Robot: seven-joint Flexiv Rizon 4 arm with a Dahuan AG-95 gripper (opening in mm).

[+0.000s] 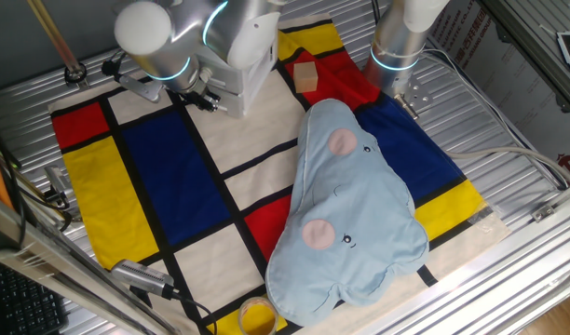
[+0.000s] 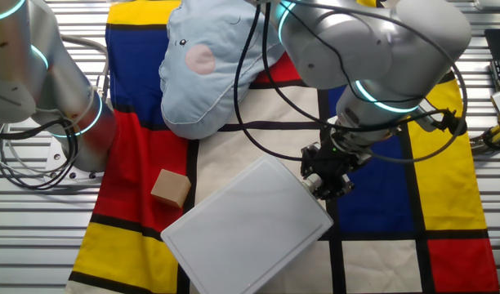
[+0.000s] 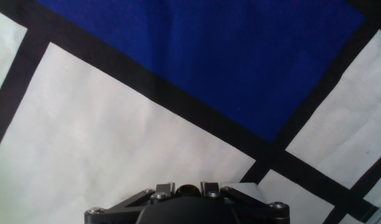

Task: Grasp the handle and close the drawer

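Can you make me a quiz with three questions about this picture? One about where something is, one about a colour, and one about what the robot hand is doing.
1. Where is the wooden cube?
A. beside the white cabinet
B. on the pillow
C. in the gripper

2. What colour is the pillow?
A. green
B. light blue
C. black

3. What does the gripper hold?
A. the cube
B. the pillow
C. the drawer knob

Answers:
1 A, the cube sits on the cloth next to the cabinet.
2 B, it is pale blue with pink spots.
3 C, the fingers are around the knob of the cabinet's drawer.
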